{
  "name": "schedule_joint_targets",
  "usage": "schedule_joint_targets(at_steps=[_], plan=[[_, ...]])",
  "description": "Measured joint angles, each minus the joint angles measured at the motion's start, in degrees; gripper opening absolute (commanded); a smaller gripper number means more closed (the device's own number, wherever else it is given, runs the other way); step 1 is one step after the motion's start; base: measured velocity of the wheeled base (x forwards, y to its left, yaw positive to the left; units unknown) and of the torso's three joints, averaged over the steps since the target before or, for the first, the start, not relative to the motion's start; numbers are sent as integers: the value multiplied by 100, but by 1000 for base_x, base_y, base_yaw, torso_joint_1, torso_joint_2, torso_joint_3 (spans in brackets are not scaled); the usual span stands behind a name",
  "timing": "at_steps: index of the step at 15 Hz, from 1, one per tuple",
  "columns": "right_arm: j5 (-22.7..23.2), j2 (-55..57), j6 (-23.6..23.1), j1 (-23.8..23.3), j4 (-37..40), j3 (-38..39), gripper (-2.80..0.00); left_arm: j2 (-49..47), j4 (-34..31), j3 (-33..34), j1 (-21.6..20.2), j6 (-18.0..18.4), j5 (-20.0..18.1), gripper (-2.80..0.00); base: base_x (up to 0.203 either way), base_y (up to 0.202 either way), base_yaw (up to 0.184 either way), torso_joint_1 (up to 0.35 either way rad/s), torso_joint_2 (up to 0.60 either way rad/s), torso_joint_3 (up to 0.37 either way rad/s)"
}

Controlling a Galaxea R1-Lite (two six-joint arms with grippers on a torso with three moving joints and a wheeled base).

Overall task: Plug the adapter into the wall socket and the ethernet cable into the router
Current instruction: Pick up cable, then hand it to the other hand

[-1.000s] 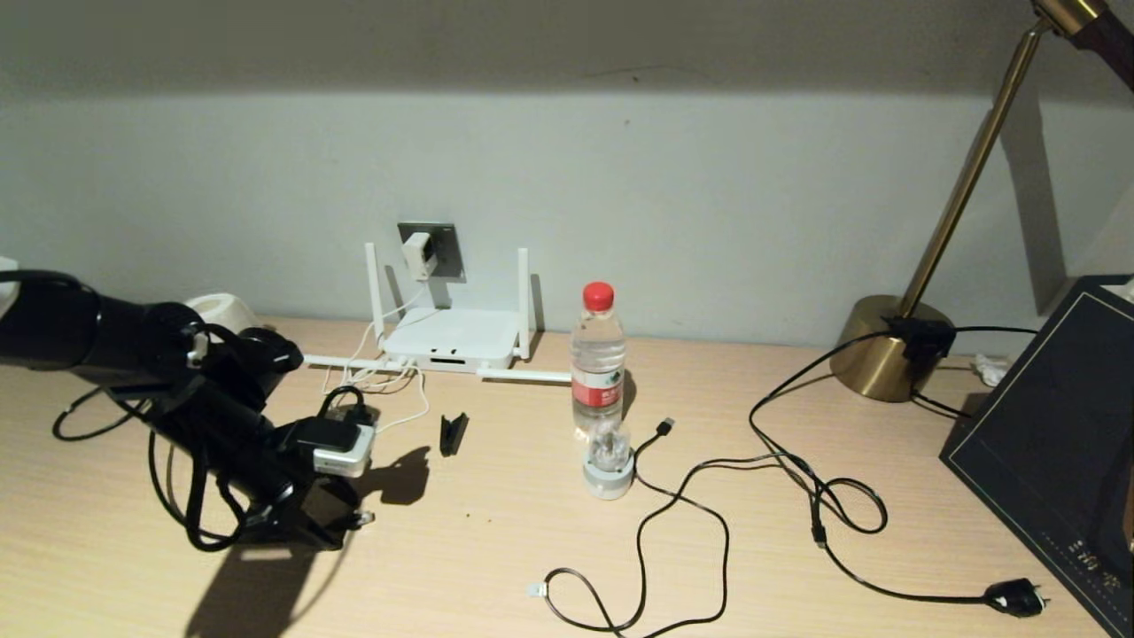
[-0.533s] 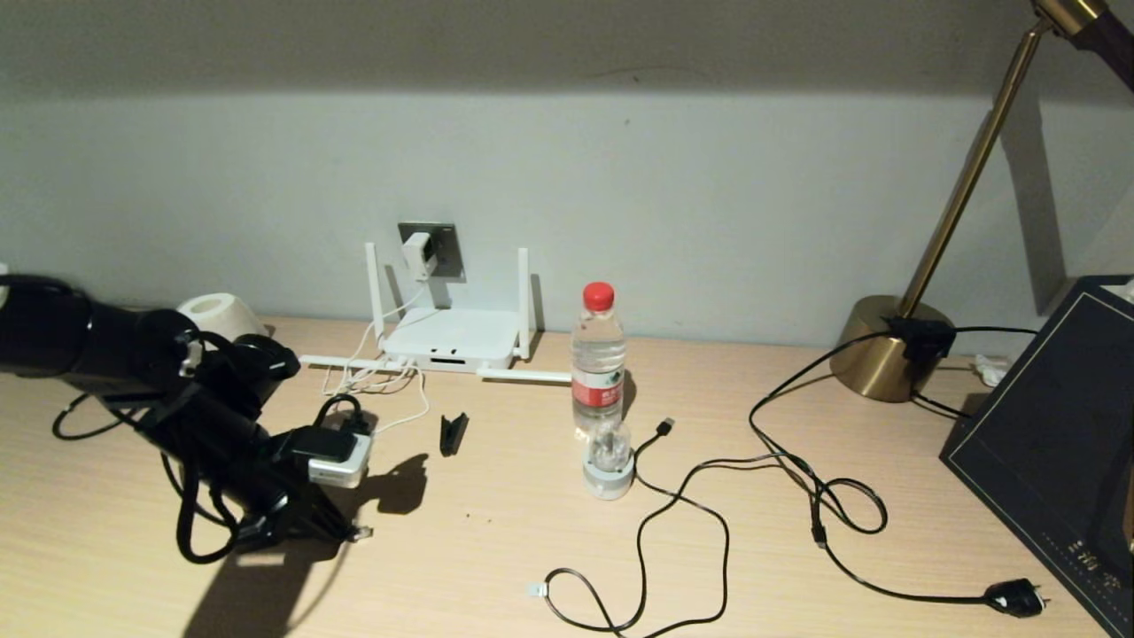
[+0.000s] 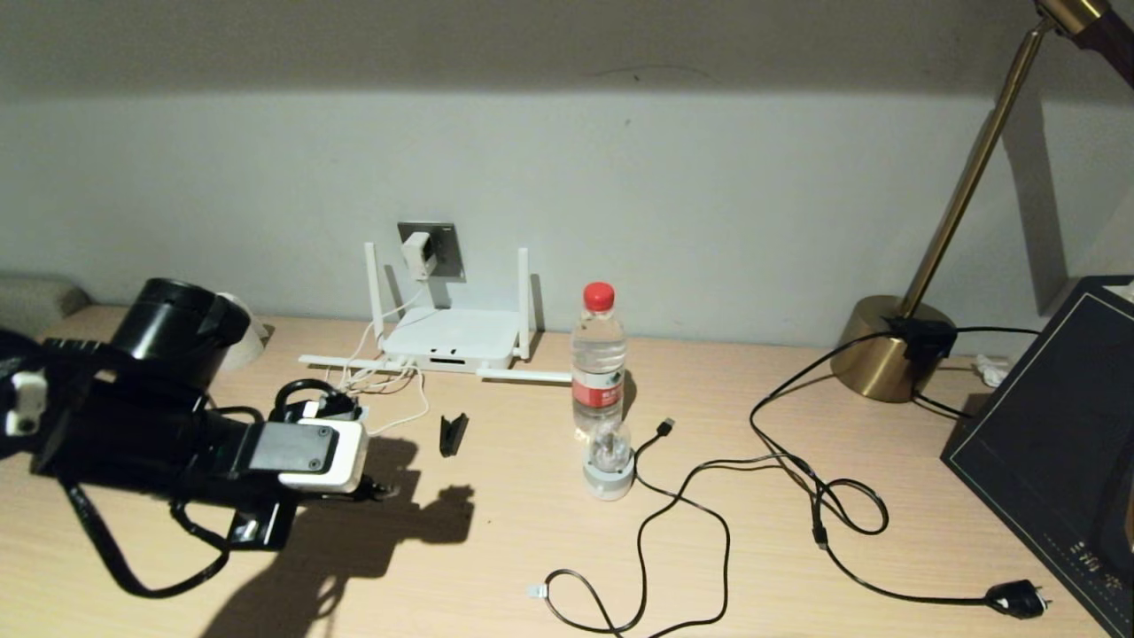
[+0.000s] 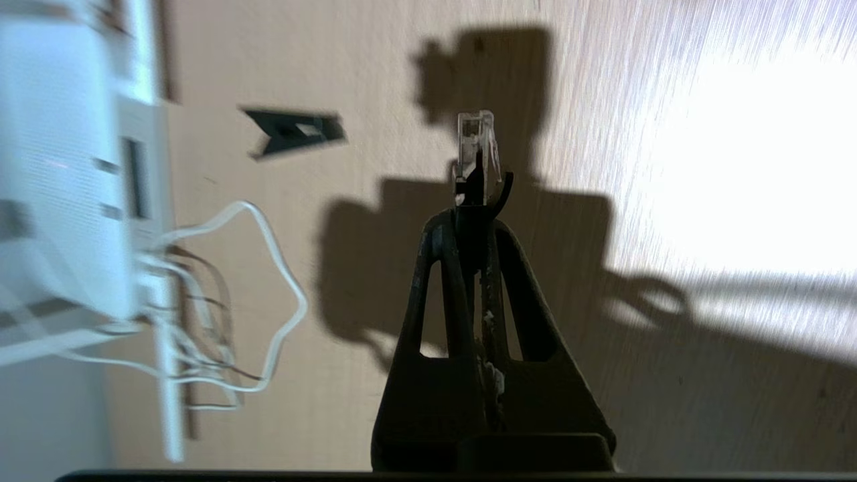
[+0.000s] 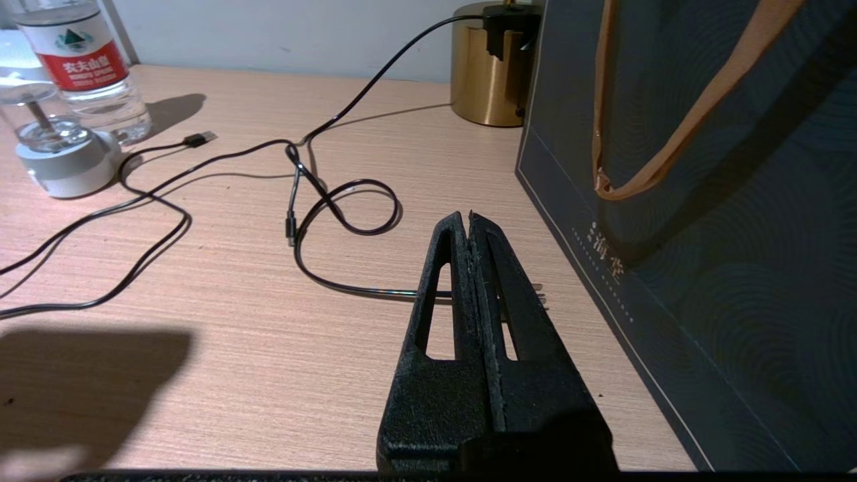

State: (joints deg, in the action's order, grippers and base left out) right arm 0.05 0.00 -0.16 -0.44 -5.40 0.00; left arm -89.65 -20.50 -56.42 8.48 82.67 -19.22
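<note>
The white adapter [image 3: 417, 252] sits in the grey wall socket [image 3: 443, 251], and its thin white cord drops to the router [image 3: 452, 340]. The router is a flat white box with antennas and lies against the wall. My left gripper [image 3: 372, 489] hovers over the desk in front of the router, to its left. In the left wrist view this gripper [image 4: 473, 213] is shut on the black boot of the ethernet cable [image 4: 476, 148]. The clear connector sticks out past the fingertips, and the router's port edge [image 4: 134, 194] lies off to one side. My right gripper [image 5: 467, 218] is shut on nothing, beside a dark bag.
A black clip [image 3: 453, 434] lies between the left gripper and the router. A water bottle [image 3: 598, 354] and a small grey-based gadget [image 3: 608, 465] stand mid-desk. Black USB cable [image 3: 664, 427], black plug [image 3: 1014, 598], brass lamp base [image 3: 886, 350] and dark bag [image 3: 1045, 443] fill the right.
My left arm has rolled its wrist and swung. The gripper carried the ethernet connector up off the desk, slightly right and towards the router. Nothing else has moved.
</note>
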Motion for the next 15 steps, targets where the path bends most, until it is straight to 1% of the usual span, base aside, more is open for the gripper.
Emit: schedule_joint_targets(at_steps=[1,3,6,7,8,9,11,13,14,15], plan=[[0,0,0,0,0,0,-280,249,345,269,70,-56,-6,-280,0,0,0,0,0,0],[5,0,0,0,2,0,-280,621,804,479,162,-126,-13,-280,0,0,0,0,0,0],[5,0,0,0,0,0,-280,1056,917,607,362,-620,-119,-280,0,0,0,0,0,0],[0,0,2,0,0,0,-280,1144,927,615,447,-671,-122,-280,0,0,0,0,0,0],[2,0,0,0,-1,0,-280,1198,954,580,509,-678,-104,-280,0,0,0,0,0,0],[2,0,0,0,0,0,-280,1235,1120,536,545,-678,-71,-280,0,0,0,0,0,0],[-1,0,-75,4,9,0,-280,1250,1783,630,582,-682,-10,-280,0,0,0,0,0,0],[28,5,-181,2,17,-2,-280,1232,2598,901,593,-691,-6,-280,0,0,0,0,0,0],[119,39,-172,0,58,-144,-280,1250,2822,987,597,-695,-12,-280,0,0,0,0,0,0],[276,154,-109,0,34,-423,-280,1267,2875,1006,608,-701,-27,-280,0,0,0,0,0,0]])
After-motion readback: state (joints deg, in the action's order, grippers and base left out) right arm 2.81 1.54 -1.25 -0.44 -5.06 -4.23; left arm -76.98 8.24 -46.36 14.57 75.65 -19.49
